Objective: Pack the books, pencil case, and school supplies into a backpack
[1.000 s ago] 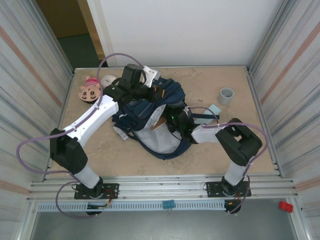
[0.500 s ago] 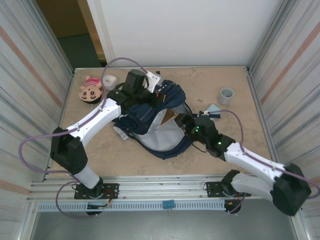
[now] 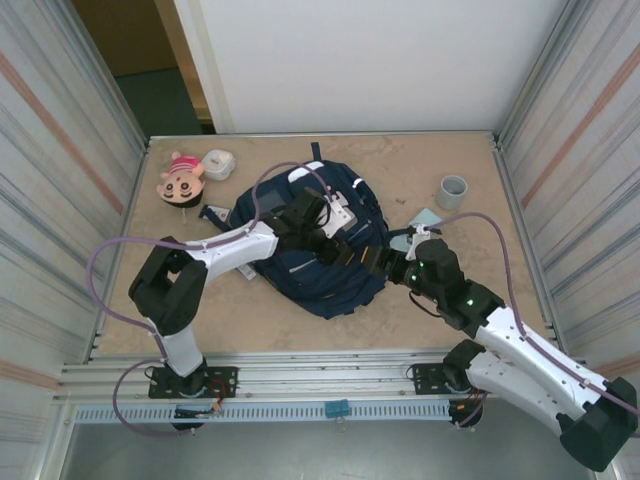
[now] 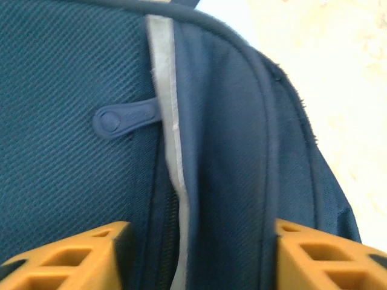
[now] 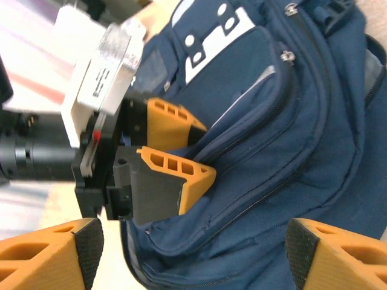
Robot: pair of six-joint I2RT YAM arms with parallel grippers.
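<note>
The navy backpack (image 3: 330, 290) lies flat in the middle of the table with its flap down. My left gripper (image 3: 335, 247) rests on its front pocket, jaws open, a loose fold of fabric between the orange fingers (image 4: 66, 257). The left wrist view has the backpack (image 4: 72, 72) close up, with a pale stripe and a zip pull (image 4: 124, 118). My right gripper (image 3: 386, 262) is open at the bag's right edge. Its wrist view looks across the backpack (image 5: 302, 121) at the left gripper (image 5: 202, 154). A pale blue pad (image 3: 426, 216) lies right of the bag. The books and pencil case are out of view.
A grey cup (image 3: 453, 190) stands at the back right. A pink doll head (image 3: 180, 178) and a white round object (image 3: 218, 163) sit at the back left. Metal walls close in both sides of the table (image 3: 470, 300).
The backpack, held up and open before, now lies flat and closed. My left gripper came down to the right and opened. My right arm drew back out of the bag to its right edge.
</note>
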